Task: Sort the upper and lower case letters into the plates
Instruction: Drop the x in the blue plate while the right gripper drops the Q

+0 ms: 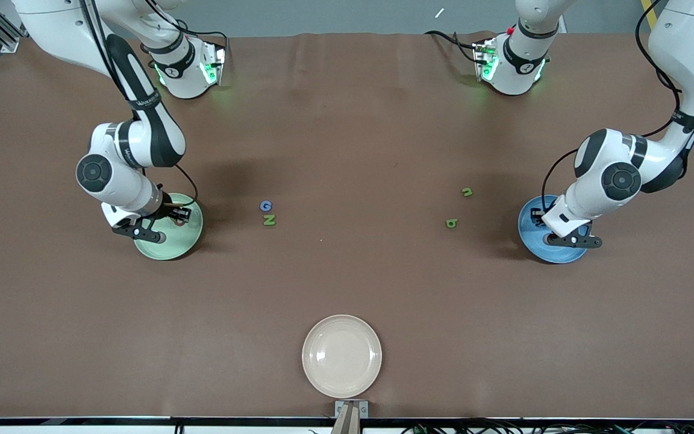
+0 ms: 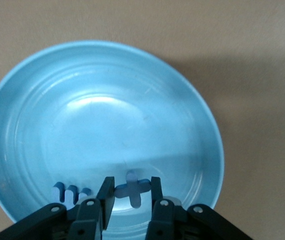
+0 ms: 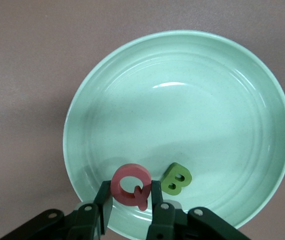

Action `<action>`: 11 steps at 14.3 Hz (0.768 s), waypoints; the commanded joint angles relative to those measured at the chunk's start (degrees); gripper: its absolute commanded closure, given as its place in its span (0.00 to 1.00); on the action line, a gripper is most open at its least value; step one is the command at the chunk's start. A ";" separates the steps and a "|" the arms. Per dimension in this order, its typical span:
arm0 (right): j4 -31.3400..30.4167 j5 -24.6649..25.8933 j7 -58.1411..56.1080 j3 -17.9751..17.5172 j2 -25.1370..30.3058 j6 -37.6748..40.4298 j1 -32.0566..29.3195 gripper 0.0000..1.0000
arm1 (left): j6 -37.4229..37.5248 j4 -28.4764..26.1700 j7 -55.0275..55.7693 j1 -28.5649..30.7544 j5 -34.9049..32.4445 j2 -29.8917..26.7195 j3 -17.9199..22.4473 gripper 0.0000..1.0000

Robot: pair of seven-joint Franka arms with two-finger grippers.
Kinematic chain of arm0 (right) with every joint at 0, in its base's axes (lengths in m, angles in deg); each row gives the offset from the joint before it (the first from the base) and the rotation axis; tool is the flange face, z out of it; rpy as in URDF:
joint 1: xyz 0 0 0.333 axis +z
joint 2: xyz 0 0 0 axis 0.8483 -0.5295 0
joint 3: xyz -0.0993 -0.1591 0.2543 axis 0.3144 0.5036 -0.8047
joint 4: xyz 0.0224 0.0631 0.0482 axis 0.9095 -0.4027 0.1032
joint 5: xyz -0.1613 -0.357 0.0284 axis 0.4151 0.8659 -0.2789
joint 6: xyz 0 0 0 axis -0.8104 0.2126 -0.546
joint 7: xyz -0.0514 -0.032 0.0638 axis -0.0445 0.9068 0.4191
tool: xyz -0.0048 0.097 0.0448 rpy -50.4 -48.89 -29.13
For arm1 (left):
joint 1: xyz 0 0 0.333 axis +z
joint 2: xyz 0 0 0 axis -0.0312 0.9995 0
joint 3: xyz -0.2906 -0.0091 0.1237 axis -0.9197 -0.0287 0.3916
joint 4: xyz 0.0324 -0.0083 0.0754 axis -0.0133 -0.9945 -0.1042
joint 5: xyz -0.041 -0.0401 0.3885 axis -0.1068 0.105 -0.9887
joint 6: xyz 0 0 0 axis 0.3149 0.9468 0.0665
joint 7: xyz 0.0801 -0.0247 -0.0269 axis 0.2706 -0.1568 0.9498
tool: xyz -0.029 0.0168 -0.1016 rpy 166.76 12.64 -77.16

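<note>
Pink foam is the material at risk first: the right gripper [image 3: 130, 200], over the pale green plate [image 1: 185, 244] at the right arm's end of the table, has its fingers clamped narrow on the round pink capital, a Q [image 3: 131, 186]. The green B [image 3: 176, 178] already lies in that plate, just beside the held piece. If the Q sticks to a pad on release, it may be carried back out; released tilted, it could land on the B or roll toward the rim.

Toward the table's middle, the blue G [image 1: 265, 206] and green N [image 1: 269, 220] lie almost touching. A grasp on one is likely to nudge the other, because the pieces are small and flat. Nearer the left arm's end, the green n [image 1: 467, 192] and green b [image 1: 451, 223] lie apart and unsorted. The b could be misread as another letter in its present orientation.

The cream plate [image 1: 341, 355], nearest the front camera, is a possible wrong destination.

The left gripper [image 2: 130, 197], over the sky blue plate [image 2: 192, 100], grips the blue x [image 2: 132, 190] between narrow fingers; the blue m [image 2: 70, 194] lies in the plate beside it. The same sticking risk applies.

Readable writing: the letter shapes only; lettering on the right arm's link is too small to read.
</note>
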 commanded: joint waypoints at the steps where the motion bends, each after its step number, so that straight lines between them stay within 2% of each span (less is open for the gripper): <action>1: -1.49 0.90 0.16 -0.66 0.48 -1.71 -0.75 0.98 | -1.14 -1.68 0.05 2.17 -2.41 -0.58 -0.71 0.76; 11: -1.32 0.72 0.16 -0.75 -3.65 -6.19 -0.31 0.94 | -1.05 -3.00 0.84 2.62 -4.97 0.74 -0.62 0.73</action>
